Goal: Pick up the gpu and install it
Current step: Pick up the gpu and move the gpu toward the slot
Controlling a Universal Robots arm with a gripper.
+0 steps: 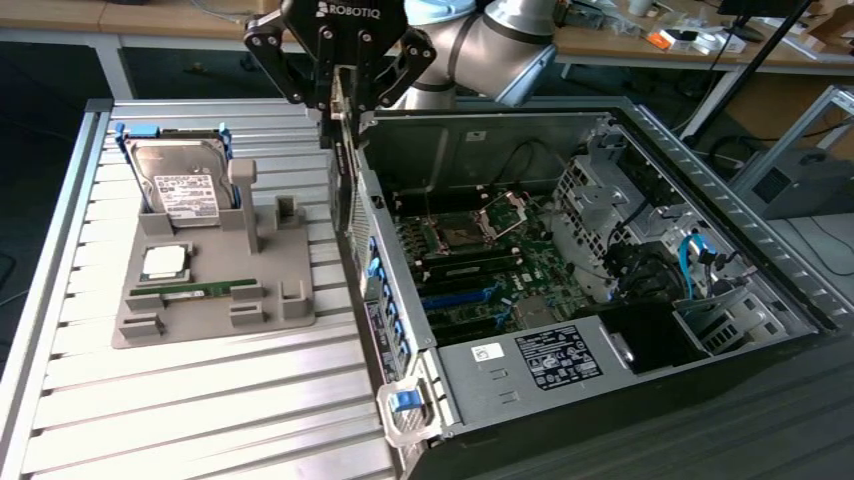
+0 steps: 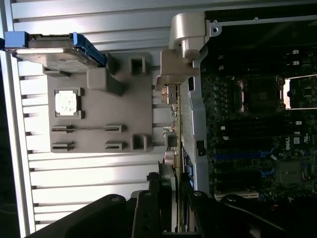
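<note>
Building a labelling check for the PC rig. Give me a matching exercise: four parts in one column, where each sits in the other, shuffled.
1. graphics card
2. hard drive
3. processor chip
4. memory stick

A. flat in a square recess of the grey holder
B. clamped in the gripper, hanging on edge by the computer case
C. in a long slot of the holder
D. standing in the holder, blue rails

Pairs: 1-B, 2-D, 3-A, 4-C

The gpu (image 1: 350, 185) hangs between the holder (image 1: 200, 320), at the exterior view's left, and the case (image 1: 467, 150).
</note>
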